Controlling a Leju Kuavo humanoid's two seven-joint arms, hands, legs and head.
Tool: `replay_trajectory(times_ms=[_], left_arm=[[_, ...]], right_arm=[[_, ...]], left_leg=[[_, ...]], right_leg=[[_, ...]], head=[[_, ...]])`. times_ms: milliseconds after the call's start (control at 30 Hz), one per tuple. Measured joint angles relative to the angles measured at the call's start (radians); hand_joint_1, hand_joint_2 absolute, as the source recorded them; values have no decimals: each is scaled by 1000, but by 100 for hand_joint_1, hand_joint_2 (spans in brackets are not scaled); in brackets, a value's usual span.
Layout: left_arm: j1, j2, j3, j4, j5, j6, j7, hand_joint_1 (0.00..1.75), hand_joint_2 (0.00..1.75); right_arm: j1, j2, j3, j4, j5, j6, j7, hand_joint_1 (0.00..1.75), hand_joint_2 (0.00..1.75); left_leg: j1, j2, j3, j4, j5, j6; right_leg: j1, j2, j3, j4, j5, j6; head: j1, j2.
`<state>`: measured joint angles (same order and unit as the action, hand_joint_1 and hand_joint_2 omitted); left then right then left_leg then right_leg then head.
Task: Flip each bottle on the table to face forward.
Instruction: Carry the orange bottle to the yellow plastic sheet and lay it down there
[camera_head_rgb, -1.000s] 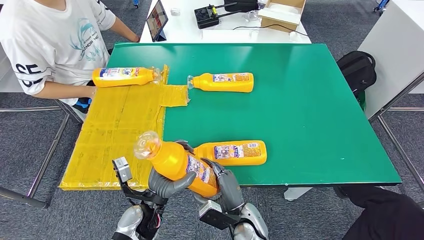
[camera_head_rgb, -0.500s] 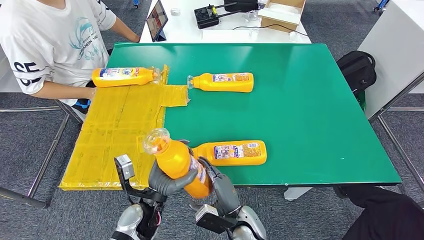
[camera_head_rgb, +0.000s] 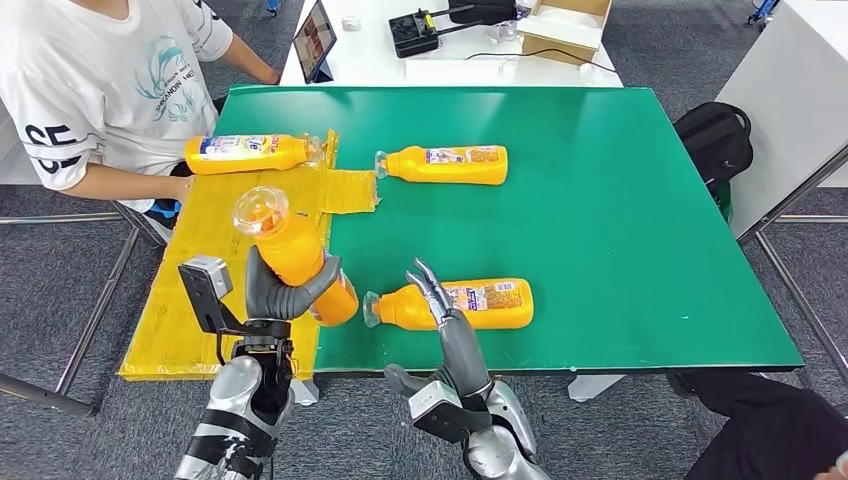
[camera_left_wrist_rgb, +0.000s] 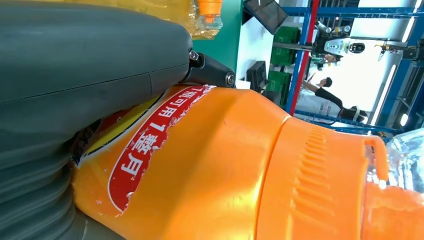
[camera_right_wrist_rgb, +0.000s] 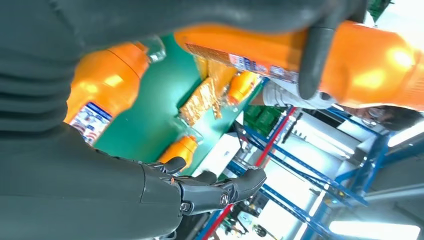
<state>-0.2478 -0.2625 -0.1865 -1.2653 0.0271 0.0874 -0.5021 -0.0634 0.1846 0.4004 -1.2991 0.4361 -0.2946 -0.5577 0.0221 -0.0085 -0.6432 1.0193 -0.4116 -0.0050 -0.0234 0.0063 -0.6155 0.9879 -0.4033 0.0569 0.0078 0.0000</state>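
Note:
My left hand (camera_head_rgb: 283, 291) grips an orange bottle (camera_head_rgb: 292, 255) around its body, held tilted above the yellow mat (camera_head_rgb: 215, 270) with its clear cap (camera_head_rgb: 260, 211) up. Close up, the left wrist view has this bottle (camera_left_wrist_rgb: 225, 165) against my left hand (camera_left_wrist_rgb: 75, 75). My right hand (camera_head_rgb: 440, 305) is open, fingers spread, high above a second orange bottle (camera_head_rgb: 470, 304) lying label-up near the green table's (camera_head_rgb: 620, 220) front edge. My right hand (camera_right_wrist_rgb: 215, 190) holds nothing. Two more bottles lie flat: one (camera_head_rgb: 245, 152) on the mat's far end, one (camera_head_rgb: 446, 163) on the green top.
A person in a white T-shirt (camera_head_rgb: 100, 90) sits at the table's far left corner, an arm beside the mat. A white table (camera_head_rgb: 480, 65) behind carries a tablet (camera_head_rgb: 313, 40), a black device and a box. A black backpack (camera_head_rgb: 715, 135) sits on the floor at right.
My right hand has let go of the held bottle and opened. My left hand has carried the bottle left and forward, over the yellow mat.

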Motion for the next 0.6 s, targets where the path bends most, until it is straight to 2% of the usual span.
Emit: replay_trajectory(times_ms=[333,500,600], left_arm=[[-17,0,21,19,3,15,-3,175,175],[-44,11,60,21,-30,163,-53,175,175],[-78,31,87,21,-141,283,-90,175,175]], right_arm=[[0,0,1,-35,-6,-5,-4,0,0],[-9,13,1,-43,-84,-54,-50,0,0],[-18,21,-2,-48,-131,-82,-76,0,0]], left_leg=[[0,0,0,0,-1,0],[0,0,0,0,0,0],[0,0,0,0,0,0]], right_leg=[[0,0,0,0,0,0],[0,0,-1,0,0,0],[0,0,0,0,0,0]], head=[[0,0],[0,0],[0,0]])
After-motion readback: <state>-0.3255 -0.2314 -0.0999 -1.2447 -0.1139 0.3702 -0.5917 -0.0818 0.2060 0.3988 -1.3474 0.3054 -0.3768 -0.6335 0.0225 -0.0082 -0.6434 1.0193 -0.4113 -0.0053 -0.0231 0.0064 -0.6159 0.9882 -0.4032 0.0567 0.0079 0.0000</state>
